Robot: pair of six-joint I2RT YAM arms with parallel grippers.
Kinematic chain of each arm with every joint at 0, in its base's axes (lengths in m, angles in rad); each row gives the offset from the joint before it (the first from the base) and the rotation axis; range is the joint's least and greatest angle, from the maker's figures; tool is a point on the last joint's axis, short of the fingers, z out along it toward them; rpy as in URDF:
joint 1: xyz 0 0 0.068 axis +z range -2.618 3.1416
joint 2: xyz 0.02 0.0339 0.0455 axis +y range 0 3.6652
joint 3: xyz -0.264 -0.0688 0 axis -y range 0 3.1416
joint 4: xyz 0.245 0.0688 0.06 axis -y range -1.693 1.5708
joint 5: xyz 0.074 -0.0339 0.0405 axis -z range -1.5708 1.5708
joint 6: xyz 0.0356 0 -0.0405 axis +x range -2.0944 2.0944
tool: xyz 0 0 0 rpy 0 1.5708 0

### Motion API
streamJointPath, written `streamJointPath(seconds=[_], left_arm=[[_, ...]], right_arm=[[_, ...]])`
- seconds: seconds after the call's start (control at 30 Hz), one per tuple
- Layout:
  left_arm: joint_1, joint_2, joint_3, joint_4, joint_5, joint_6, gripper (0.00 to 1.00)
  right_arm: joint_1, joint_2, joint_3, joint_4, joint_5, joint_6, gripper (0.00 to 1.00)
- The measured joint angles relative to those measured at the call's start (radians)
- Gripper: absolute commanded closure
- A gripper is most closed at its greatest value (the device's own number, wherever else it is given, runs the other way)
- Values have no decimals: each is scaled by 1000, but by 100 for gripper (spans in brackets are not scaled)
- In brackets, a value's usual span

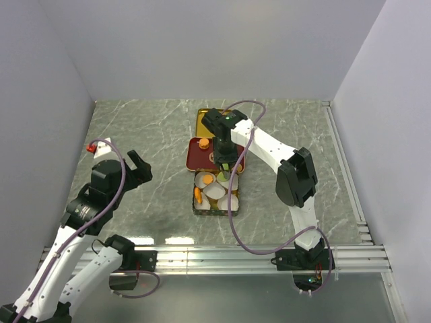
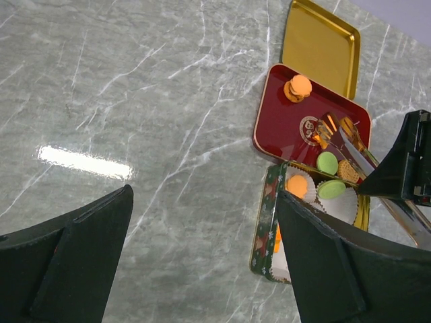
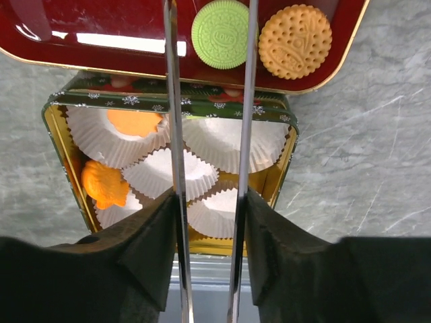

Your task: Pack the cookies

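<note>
My right gripper (image 3: 209,202) is shut on metal tongs (image 3: 172,101), whose two blades straddle a green cookie (image 3: 220,33) lying on the red tray (image 3: 101,57) beside a tan round cookie (image 3: 295,41). Just near of the tray is the green patterned tin (image 3: 57,134), lined with white paper cups. It holds an orange round cookie (image 3: 135,122) and an orange fish-shaped cookie (image 3: 104,183). Another orange cookie (image 2: 298,87) sits at the tray's far end. My left gripper (image 1: 135,165) is open and empty, left of the tin (image 1: 215,195).
A gold lid (image 1: 205,121) lies behind the red tray. A second green cookie (image 2: 330,189) shows by the tin's far edge. The right arm's cable (image 1: 232,208) hangs over the tin. A metal rail (image 1: 236,256) runs along the near table edge.
</note>
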Motion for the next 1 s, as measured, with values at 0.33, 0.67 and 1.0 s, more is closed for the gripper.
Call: streamJointPath(seconds=[0.33,0.67,1.0], left_arm=[[-13,-6,0,0,0,0,6],[-20,-2,0,0,0,0,6],[-24,-2,0,0,-3,0,6]], right_arm=[[6,0,3,-1,1,15,59],[6,0,118,-26,32,18,59],[6,-29,146,-61,51,18,59]])
